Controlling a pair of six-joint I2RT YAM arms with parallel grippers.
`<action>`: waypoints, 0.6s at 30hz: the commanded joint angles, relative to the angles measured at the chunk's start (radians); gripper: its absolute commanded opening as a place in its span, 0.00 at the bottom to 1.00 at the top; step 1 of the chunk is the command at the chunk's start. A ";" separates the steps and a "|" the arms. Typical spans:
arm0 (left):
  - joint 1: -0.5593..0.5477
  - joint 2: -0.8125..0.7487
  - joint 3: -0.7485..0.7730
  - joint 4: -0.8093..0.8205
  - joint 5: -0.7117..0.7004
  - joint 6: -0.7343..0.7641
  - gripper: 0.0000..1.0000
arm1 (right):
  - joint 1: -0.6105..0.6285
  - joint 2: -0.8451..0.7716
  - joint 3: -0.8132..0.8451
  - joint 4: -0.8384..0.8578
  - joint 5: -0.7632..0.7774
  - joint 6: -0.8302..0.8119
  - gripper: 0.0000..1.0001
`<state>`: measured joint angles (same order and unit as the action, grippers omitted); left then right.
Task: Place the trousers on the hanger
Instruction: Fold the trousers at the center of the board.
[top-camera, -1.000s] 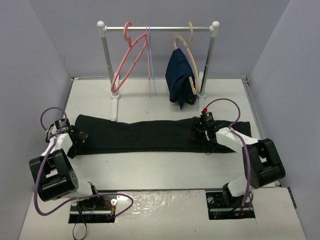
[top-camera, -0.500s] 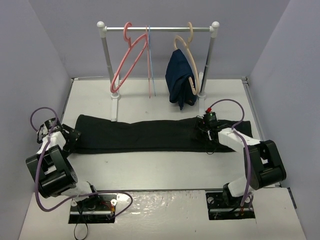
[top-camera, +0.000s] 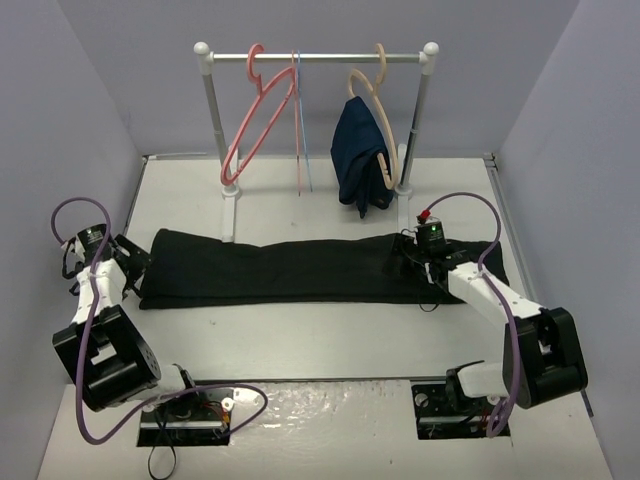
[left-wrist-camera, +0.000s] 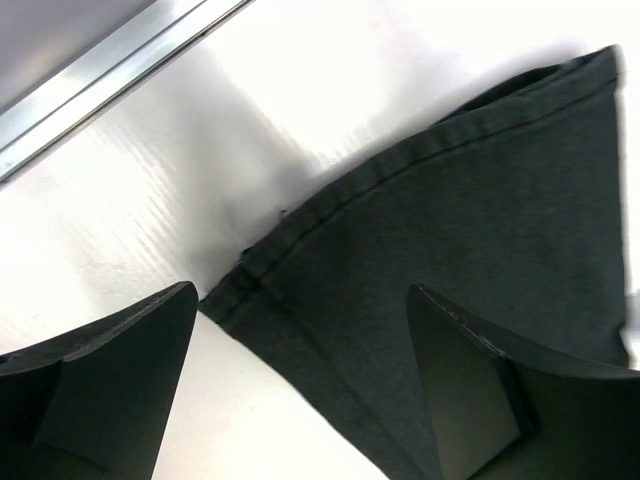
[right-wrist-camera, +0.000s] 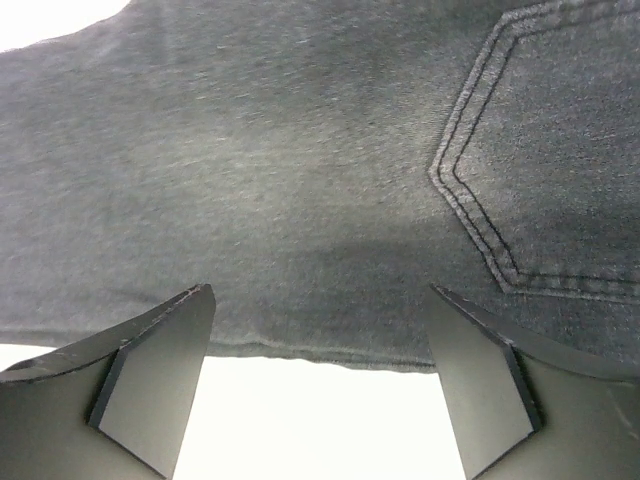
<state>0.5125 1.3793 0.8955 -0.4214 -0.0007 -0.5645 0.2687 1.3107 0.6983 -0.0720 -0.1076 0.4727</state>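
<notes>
Plainly, we see the long black fabric trousers (top-camera: 300, 268) lying flat across the white tabletop (top-camera: 320, 335), stretched left to right in front of the white-and-silver garment rail (top-camera: 315, 58). None of the fabric is lifted. The thin salmon-pink plastic hanger (top-camera: 258, 132) hangs by its hook from the left part of the rail, tilted, well apart from the trousers below it. Beside it we make out a thin light-blue hanger (top-camera: 308, 150) seen edge-on. Further right, a thicker tan hanger (top-camera: 385, 130) carries a navy-blue garment (top-camera: 357, 165).

From above, we find the left gripper (top-camera: 133, 270) low at the left end of the trousers. In its wrist view the left gripper (left-wrist-camera: 300, 300) has its two dark fingers (left-wrist-camera: 120, 370) standing wide apart. A hemmed corner of the trousers (left-wrist-camera: 480, 230) lies on the table between them, and nothing is pinched. A metal strip (left-wrist-camera: 100, 70) along the table's edge shows behind.

We find the right gripper (top-camera: 424, 288) over the right part of the trousers, near their near edge. In its own wrist view the right gripper (right-wrist-camera: 320, 300) is likewise spread, fingers (right-wrist-camera: 150, 380) far apart. The dark cloth (right-wrist-camera: 300, 150) fills the view beneath them, its near edge running between the fingers. A double-stitched pocket seam (right-wrist-camera: 480, 210) shows at the upper right. We see no fabric gripped by either hand.
</notes>
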 joint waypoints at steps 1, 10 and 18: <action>0.000 0.064 0.092 -0.043 -0.050 0.053 0.83 | -0.002 -0.070 0.052 -0.037 -0.019 -0.014 0.86; -0.001 0.192 0.092 -0.023 -0.028 -0.015 0.79 | -0.003 -0.075 0.111 -0.083 -0.007 0.003 0.86; 0.000 0.236 0.106 0.016 -0.006 -0.021 0.73 | -0.003 -0.138 0.088 -0.085 0.028 0.017 0.87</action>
<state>0.5125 1.6297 0.9535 -0.4446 -0.0199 -0.5688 0.2687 1.2441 0.7666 -0.1571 -0.1120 0.4745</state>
